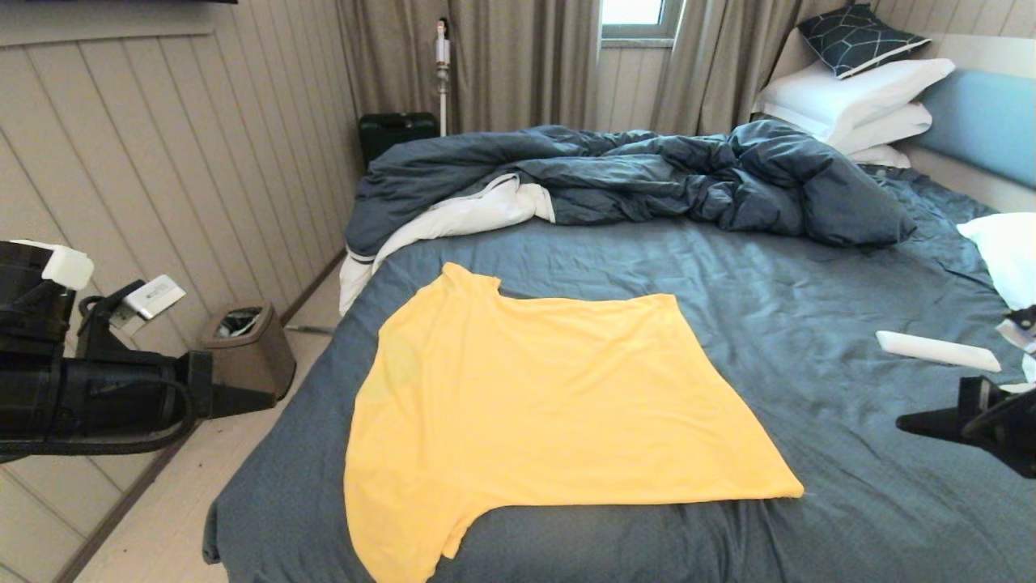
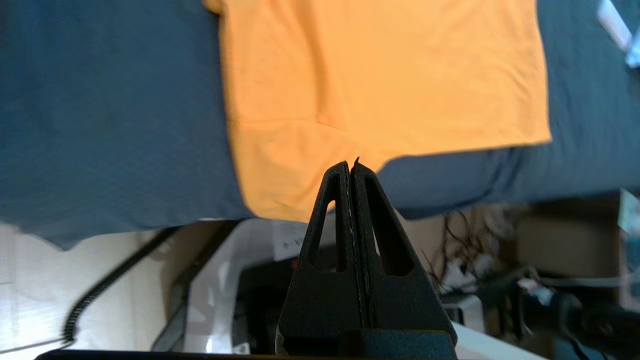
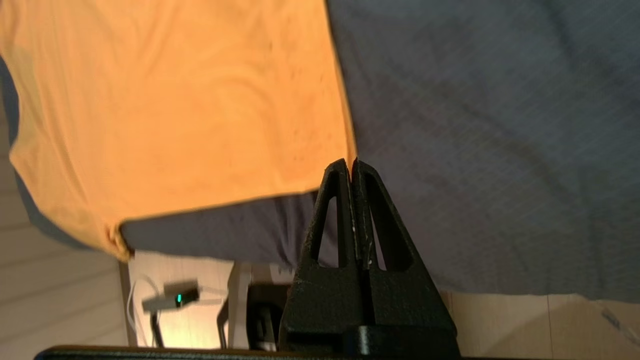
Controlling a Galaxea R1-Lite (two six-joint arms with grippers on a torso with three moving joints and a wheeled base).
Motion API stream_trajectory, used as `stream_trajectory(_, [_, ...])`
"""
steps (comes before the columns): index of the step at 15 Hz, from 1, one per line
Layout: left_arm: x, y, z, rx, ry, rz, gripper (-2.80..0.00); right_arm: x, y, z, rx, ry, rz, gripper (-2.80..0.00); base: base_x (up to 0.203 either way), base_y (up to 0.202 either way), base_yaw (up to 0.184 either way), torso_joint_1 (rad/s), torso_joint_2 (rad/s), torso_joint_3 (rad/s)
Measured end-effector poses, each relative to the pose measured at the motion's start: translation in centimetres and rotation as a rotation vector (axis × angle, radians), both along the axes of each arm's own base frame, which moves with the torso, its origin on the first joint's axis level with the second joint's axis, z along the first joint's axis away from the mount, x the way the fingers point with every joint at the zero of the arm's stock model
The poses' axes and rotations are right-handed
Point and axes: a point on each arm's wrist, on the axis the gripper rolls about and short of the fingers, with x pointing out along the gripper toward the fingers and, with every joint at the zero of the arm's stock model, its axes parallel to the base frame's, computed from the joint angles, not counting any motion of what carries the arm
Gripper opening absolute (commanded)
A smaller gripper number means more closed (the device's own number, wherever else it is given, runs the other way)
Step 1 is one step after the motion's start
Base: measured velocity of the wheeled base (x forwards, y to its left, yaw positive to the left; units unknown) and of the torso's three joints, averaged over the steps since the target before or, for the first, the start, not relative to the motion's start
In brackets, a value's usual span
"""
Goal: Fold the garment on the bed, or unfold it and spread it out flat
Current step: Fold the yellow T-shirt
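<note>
- Wall panelling in pale vertical boards runs along the far left, with a small brown waste bin on the floor at its foot, beside the bed.
- The left gripper is held out over the floor at the left side of the bed, clear of the sheet; in its wrist view the two black fingers are pressed flat together with nothing between them.
- The bed fills the middle and right, covered by a dark blue-grey sheet with light creases.
- The garment, a bright yellow T-shirt, lies spread nearly flat on the near left part of the sheet; one sleeve droops over the near edge of the mattress and the other points toward the duvet.
- A rumpled dark blue duvet is heaped across the far side, well apart from the shirt, with a strip of white bedding showing at its left end.
- White pillows are stacked at the light blue headboard, topped by a dark patterned cushion.
- A flat white object rests on the sheet near the right edge.
- The right gripper hangs above the sheet at the right, apart from the shirt's hem corner; its fingers too are closed tight and empty.
</note>
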Motion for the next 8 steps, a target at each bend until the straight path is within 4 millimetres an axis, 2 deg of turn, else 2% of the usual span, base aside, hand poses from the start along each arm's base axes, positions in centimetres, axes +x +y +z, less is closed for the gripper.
stream_trajectory(8, [2.1,-1.8,-1.6,-0.012,0.03,-0.072,-2.8,0.7,0.5,-1.6,0.024,0.05,0.046,-2.8,0.0,0.0,0.0,0.0,0.0,0.0])
